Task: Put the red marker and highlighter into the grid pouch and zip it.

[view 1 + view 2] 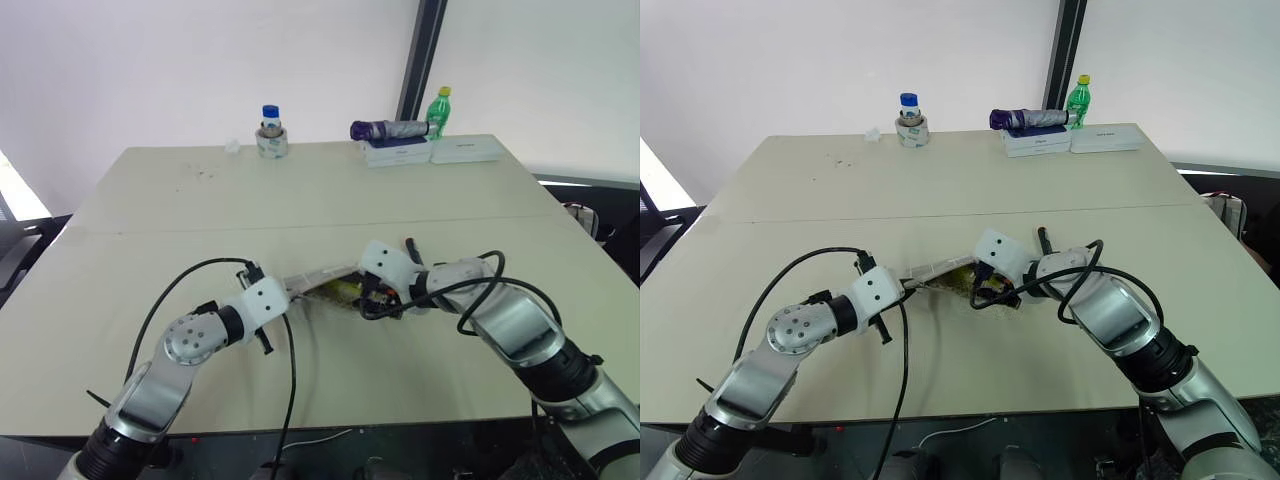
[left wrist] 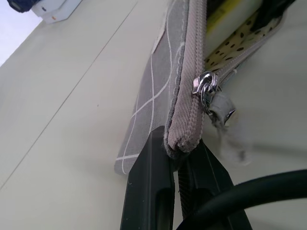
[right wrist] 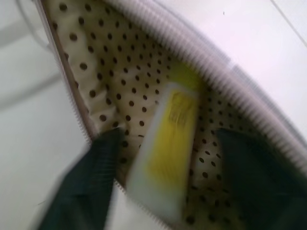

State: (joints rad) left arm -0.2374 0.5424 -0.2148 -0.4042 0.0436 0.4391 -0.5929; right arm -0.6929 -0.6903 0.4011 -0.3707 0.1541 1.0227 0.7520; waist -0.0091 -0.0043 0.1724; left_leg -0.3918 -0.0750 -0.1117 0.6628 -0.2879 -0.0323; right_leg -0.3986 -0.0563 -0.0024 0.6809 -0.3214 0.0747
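left gripper [image 2: 184, 158]: lower centre of frame, clamped on the end seam of the grid pouch [image 2: 153, 96].
right gripper [image 3: 168, 177]: fingers spread wide at the pouch mouth.
highlighter [image 3: 165, 148]: between the spread fingers, inside the dotted lining.
table [image 1: 300, 190]: bottles at upper centre, far edge.

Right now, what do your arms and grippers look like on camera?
Both arms are silver-grey metal with round joints and black segments near the base. Each wrist carries a white boxy housing, with loose black cables looping off. Left gripper and right gripper have black jaws.
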